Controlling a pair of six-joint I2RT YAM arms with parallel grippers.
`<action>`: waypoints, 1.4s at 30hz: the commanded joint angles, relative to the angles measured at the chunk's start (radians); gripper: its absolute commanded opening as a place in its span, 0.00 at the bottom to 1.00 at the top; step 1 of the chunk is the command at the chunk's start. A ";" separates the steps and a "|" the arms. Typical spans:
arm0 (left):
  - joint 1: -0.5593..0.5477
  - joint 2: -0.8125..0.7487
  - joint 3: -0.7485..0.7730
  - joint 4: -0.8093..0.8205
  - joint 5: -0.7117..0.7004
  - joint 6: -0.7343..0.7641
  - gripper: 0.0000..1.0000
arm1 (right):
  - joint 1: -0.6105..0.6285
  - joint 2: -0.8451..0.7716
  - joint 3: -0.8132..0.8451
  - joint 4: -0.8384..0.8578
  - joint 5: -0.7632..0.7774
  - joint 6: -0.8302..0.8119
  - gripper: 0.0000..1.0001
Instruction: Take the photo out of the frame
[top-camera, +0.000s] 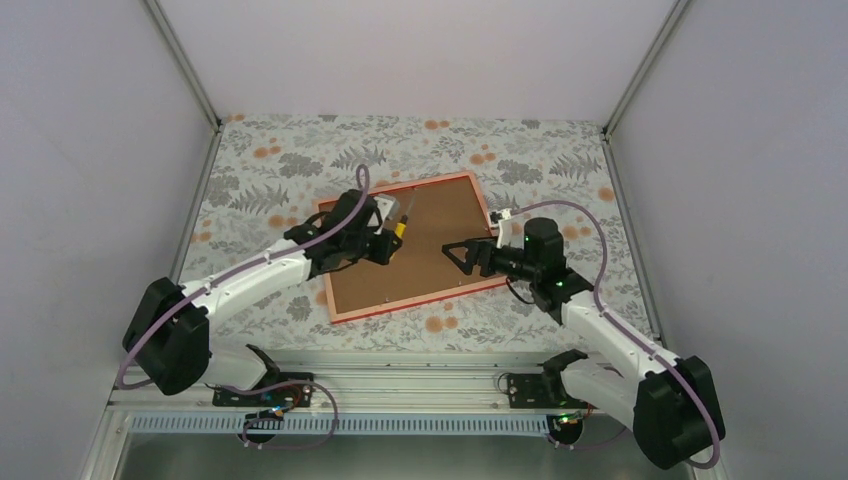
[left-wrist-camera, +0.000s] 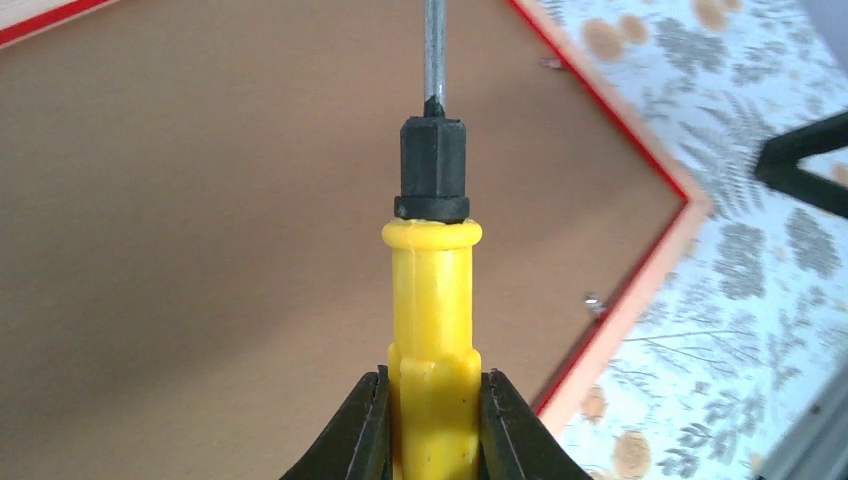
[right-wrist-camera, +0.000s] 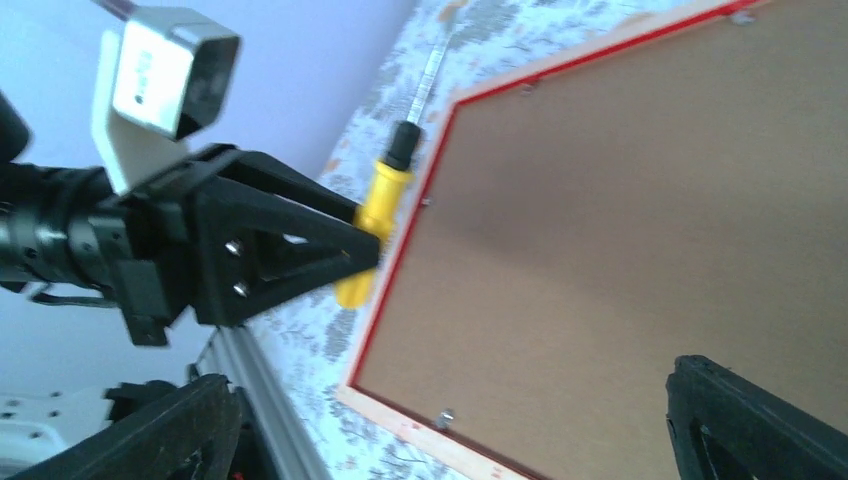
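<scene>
The frame (top-camera: 425, 265) lies face down on the table, its brown back board up and its red rim all round. The photo is hidden beneath that board. My left gripper (top-camera: 386, 243) hovers over the frame's left part, shut on the yellow handle of a screwdriver (top-camera: 399, 229). In the left wrist view the fingers (left-wrist-camera: 365, 430) pinch the handle (left-wrist-camera: 432, 320), and the metal shaft points away over the board (left-wrist-camera: 200, 250). My right gripper (top-camera: 455, 258) hangs open above the frame's right half, nothing between its fingers (right-wrist-camera: 740, 420). It faces the left gripper (right-wrist-camera: 355, 250).
Small metal tabs (left-wrist-camera: 593, 300) (right-wrist-camera: 443, 417) sit along the board's edges. A floral tablecloth (top-camera: 300, 160) covers the table. Grey enclosure walls stand left, right and behind. An aluminium rail (top-camera: 400, 365) runs along the near edge by the arm bases.
</scene>
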 joint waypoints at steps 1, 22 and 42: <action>-0.071 0.006 0.009 0.099 0.043 0.030 0.06 | 0.040 0.008 -0.023 0.168 -0.094 0.114 0.96; -0.258 0.056 0.010 0.247 0.107 -0.020 0.06 | 0.074 0.098 -0.074 0.366 -0.023 0.274 0.56; -0.282 0.032 -0.034 0.298 0.021 -0.043 0.31 | 0.081 0.068 -0.115 0.431 0.006 0.433 0.04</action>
